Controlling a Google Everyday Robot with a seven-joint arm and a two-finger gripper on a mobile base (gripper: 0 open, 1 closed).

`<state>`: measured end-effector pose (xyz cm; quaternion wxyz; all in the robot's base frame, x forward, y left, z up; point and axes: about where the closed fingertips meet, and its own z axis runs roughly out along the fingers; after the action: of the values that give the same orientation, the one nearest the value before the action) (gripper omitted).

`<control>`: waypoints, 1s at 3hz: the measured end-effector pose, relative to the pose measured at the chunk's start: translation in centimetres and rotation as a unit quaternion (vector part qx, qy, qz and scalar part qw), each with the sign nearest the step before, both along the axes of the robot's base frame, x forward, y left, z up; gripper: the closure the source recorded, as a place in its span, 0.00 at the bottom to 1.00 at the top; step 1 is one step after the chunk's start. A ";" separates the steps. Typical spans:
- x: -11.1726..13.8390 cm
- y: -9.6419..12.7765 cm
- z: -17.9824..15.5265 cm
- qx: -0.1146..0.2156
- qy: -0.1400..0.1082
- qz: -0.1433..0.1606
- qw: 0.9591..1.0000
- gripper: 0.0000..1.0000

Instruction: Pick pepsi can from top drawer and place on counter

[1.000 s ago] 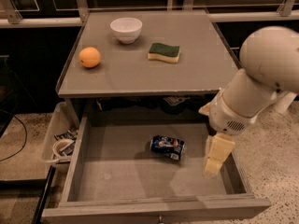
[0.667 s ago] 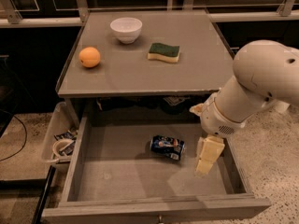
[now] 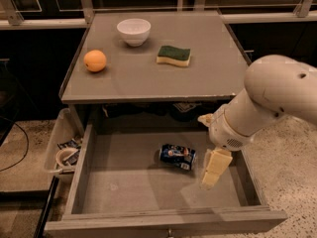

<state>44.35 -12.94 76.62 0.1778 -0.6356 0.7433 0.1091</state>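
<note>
The jaws point down into the open drawer (image 3: 124,195) and show as two pale fingers, spread wide apart. They are clamped on nothing. The gripper (image 3: 211,176) hangs just to the right of the can (image 3: 178,156), as the camera sees it, close but not touching it. The white arm (image 3: 270,95) rises up and away to the right of the can.

The can lies on its side on the drawer floor, near the middle, with bare floor all round it. It has not been lifted.

The desk (image 3: 148,81) stands above and behind the can. On it, well beyond the can, sit a white bowl (image 3: 133,31), an orange (image 3: 94,61) and a green and yellow sponge (image 3: 174,55). The front strip of the desk, the part nearest above the can, is bare. Off to the left of the can, outside the drawer, a pale bin (image 3: 58,133) holds a cup and some scraps.

As for progress, the drawer is already pulled out and the gripper has reached the can's side, so the approach looks nearly finished. Everything that matters is left: getting the jaws over the can, closing on it, lifting it clear of the drawer, and setting it down on the desk. The can's sideways lie suggests the grip must come across its body.
</note>
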 end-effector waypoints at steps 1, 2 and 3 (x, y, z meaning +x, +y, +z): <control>1.1 0.8 -3.3 0.032 -0.023 -0.012 0.999 0.00; 2.3 1.5 -6.7 0.066 -0.062 -0.016 0.996 0.00; 4.0 2.0 -9.5 0.095 -0.095 -0.018 0.991 0.00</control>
<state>48.32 -10.95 67.13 0.3093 -0.6100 0.7203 0.1155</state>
